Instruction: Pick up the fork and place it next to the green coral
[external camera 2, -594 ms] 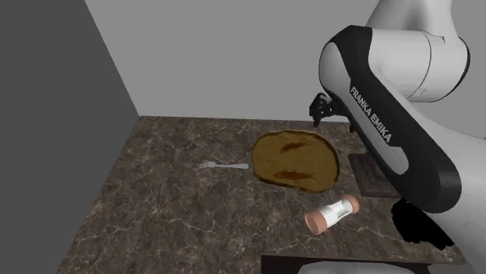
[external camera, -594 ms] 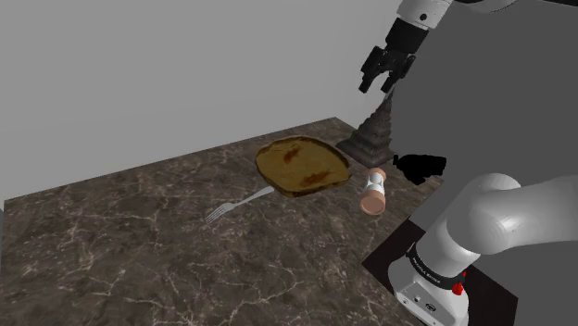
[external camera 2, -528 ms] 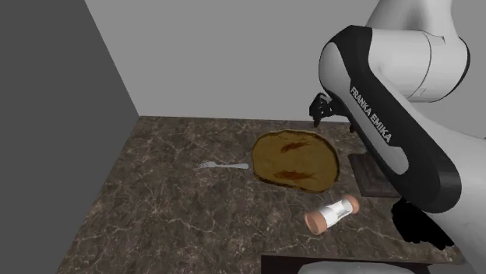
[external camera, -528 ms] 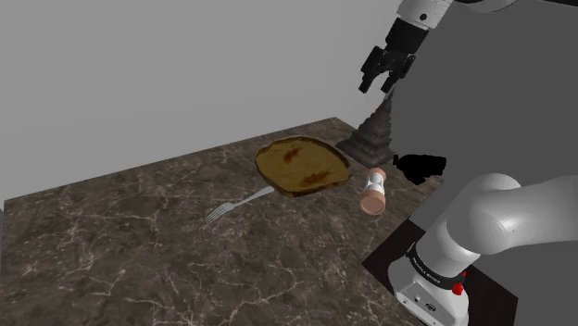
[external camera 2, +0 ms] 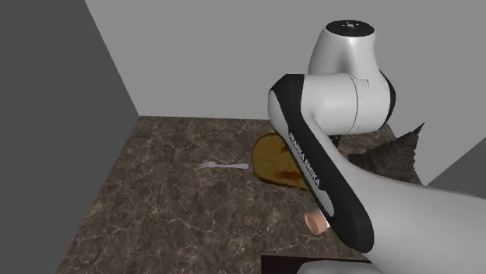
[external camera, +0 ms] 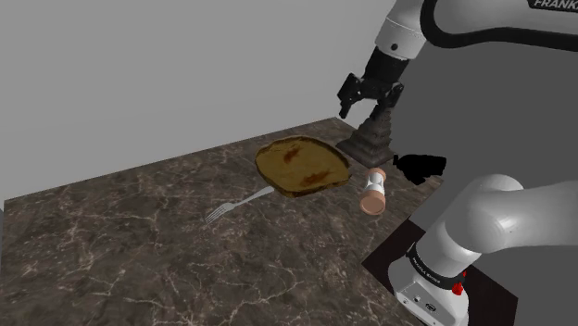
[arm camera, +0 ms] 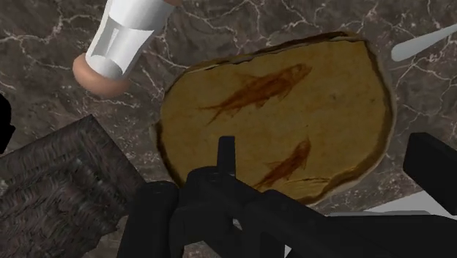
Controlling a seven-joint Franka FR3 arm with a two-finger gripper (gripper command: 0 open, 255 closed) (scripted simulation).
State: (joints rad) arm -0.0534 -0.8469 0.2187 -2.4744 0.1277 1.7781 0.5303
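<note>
A dark marbled bench [external camera: 139, 241] is overhung by the white arm [external camera 2: 343, 101], on whose black link "EMIKA" can be read. A tan slab [external camera: 302, 165] with fish imprints is flanked by the dark coral [external camera: 372, 134]. The claw [external camera: 355, 104] is held above them, open and empty. A shaker [external camera: 373, 193] is laid nearby. The fork [external camera: 239, 203] is laid flat beside the slab, apart from the coral.
</note>
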